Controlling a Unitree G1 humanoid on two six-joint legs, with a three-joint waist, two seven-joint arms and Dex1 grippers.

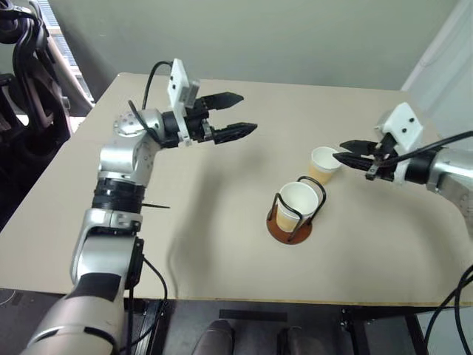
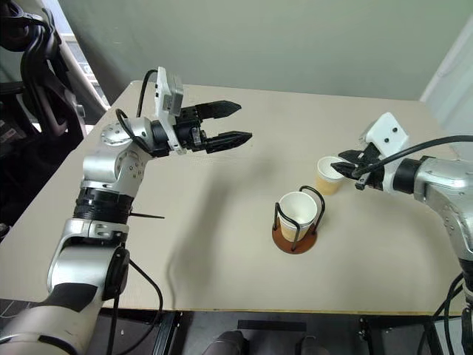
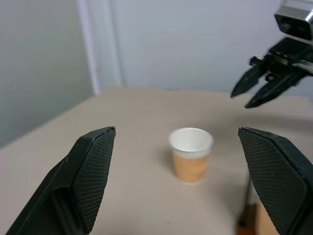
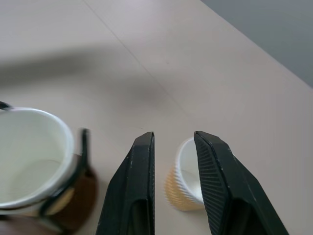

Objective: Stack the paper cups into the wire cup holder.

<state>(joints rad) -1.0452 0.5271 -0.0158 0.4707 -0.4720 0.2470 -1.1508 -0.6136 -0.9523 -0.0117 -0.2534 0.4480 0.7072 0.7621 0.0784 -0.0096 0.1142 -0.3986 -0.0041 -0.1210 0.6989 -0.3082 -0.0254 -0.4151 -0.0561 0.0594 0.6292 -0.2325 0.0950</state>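
Observation:
The wire cup holder (image 1: 290, 234), a reddish-brown disc with black wire arches, stands right of the table's middle with a paper cup (image 1: 298, 200) upright inside it. Another paper cup (image 1: 323, 164) stands upright on the table just behind and right of the holder. My right gripper (image 1: 341, 151) hovers well above that cup's rim, its fingers a narrow gap apart with nothing between them; the cup (image 4: 183, 186) sits below the tips. Raised over the table's left-middle, my left gripper (image 1: 249, 112) stands wide open and empty, pointing toward the loose cup (image 3: 191, 154).
The tan table (image 1: 222, 244) has bare surface between my left gripper and the holder. Black chairs (image 1: 29, 81) stand off its left edge. A thin black strip (image 1: 151, 205) sticks out from my left arm.

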